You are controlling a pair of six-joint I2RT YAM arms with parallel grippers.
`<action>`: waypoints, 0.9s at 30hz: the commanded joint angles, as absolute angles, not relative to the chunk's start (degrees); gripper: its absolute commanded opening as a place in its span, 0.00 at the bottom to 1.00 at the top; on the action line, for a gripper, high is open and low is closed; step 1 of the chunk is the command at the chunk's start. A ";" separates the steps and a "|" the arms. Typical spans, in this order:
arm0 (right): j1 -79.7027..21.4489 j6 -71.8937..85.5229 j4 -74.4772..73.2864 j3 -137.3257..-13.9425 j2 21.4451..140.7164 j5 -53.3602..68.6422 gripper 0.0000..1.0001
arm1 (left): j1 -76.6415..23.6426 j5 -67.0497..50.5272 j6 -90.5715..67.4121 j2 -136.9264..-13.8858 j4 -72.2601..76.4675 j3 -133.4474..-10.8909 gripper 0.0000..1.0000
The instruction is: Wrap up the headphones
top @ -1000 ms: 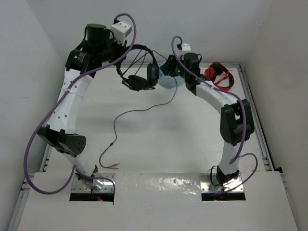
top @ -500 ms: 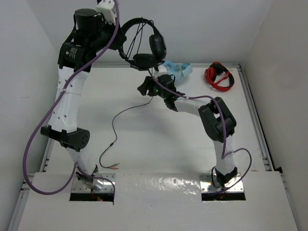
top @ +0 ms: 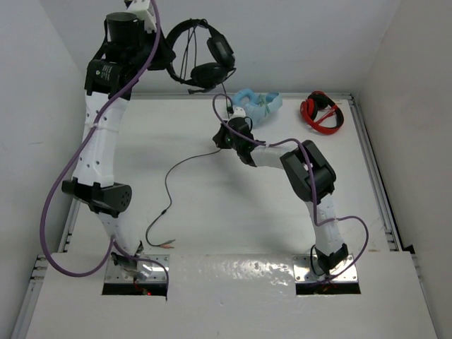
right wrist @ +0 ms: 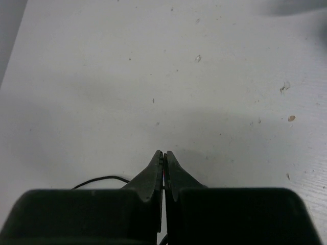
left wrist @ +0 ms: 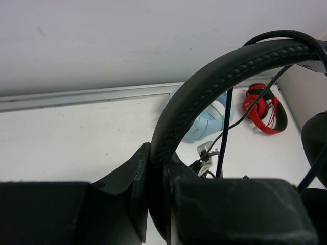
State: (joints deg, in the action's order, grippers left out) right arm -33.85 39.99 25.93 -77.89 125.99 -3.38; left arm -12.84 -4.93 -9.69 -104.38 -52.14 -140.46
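The black padded over-ear headphones (top: 205, 53) hang from the left gripper (left wrist: 156, 171), which clamps the ribbed headband; its wrist view crops off the earcups. Their thin cable (right wrist: 104, 177) emerges beside the right gripper (right wrist: 163, 166), whose fingers are pressed together. Whether they pinch the cable is hidden.

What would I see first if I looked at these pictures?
First, the black over-ear headphones with padded round earcups, held high at the back left, their headband clamped in the left arm's tool. Next, their thin black cable trailing down onto the white table, where the right arm's tool is pinched shut on it. A red-and-black headphone set lies in the back right corner.
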 commanded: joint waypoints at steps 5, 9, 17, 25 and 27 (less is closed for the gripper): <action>-38.66 32.20 17.07 -85.95 125.77 -0.20 0.00 | -0.20 -10.89 -27.39 -105.03 -44.31 -139.05 0.00; -45.68 26.38 10.92 -89.99 126.82 9.65 0.00 | 2.55 -6.96 -31.02 -106.34 -42.98 -137.55 0.00; -57.39 9.50 -3.15 -96.24 126.83 18.98 0.00 | 5.71 1.57 -32.61 -107.93 -37.18 -130.70 0.00; -60.03 7.82 -5.20 -95.56 121.83 21.18 0.00 | 6.33 9.92 -28.40 -108.72 -31.92 -124.37 0.00; -60.55 7.82 -4.22 -93.26 118.93 20.92 0.00 | 6.33 12.81 -27.25 -109.42 -30.59 -124.10 0.00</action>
State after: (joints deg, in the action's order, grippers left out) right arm -60.71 9.74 -5.21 -95.22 125.82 19.79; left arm 5.50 7.09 -28.16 -110.08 -39.90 -123.59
